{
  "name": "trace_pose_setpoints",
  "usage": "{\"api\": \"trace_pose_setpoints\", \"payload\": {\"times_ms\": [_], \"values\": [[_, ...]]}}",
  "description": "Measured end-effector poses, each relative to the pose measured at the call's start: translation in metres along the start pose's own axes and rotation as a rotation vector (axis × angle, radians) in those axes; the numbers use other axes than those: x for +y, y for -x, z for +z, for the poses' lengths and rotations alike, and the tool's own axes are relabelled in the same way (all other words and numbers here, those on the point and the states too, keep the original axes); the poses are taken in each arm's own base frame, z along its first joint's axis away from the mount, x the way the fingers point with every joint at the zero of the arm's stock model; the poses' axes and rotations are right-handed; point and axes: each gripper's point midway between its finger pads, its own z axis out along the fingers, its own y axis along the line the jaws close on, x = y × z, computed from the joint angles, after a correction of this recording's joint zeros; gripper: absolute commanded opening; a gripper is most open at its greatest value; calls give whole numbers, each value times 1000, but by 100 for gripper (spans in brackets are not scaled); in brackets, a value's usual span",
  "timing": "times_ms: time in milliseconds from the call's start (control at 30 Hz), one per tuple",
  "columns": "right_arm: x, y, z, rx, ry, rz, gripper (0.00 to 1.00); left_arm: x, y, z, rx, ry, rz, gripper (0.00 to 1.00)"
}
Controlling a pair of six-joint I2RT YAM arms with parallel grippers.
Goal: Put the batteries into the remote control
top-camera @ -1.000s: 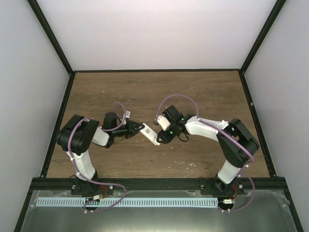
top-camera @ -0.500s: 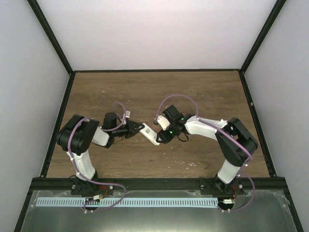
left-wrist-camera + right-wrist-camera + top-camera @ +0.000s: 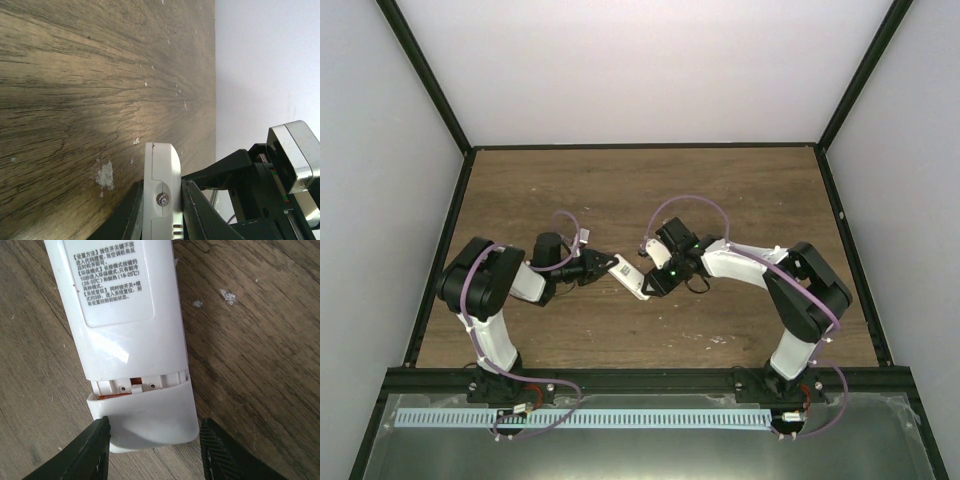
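Observation:
The white remote control (image 3: 629,277) is held above the table, back side up, with its label showing in the right wrist view (image 3: 120,305). My left gripper (image 3: 605,268) is shut on the remote's front and back faces, with one finger (image 3: 192,200) pressed on each side. The plain white cover (image 3: 145,420) sits partly slid over the battery bay. An orange battery (image 3: 112,396) shows in the gap, and a second orange bit (image 3: 136,383) sits beside it. My right gripper (image 3: 154,423) is open and straddles the cover's end. Its left finger touches the cover and its right finger is just apart.
The wooden table (image 3: 740,190) has black frame rails along its edges and white walls around it. Small white specks (image 3: 227,296) lie on the wood near the remote. Both arms meet at the table's middle.

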Motion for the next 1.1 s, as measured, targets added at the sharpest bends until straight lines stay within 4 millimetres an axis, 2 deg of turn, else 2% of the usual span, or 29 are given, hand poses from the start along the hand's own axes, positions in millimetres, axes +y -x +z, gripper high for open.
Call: {"api": "trace_pose_setpoints", "payload": {"times_ms": [567, 1100], "values": [[2, 5, 6, -4, -1, 83, 42, -1, 3, -1, -17, 4, -1, 0], [-3, 10, 6, -22, -25, 14, 37, 0, 5, -1, -25, 7, 1, 0]]}}
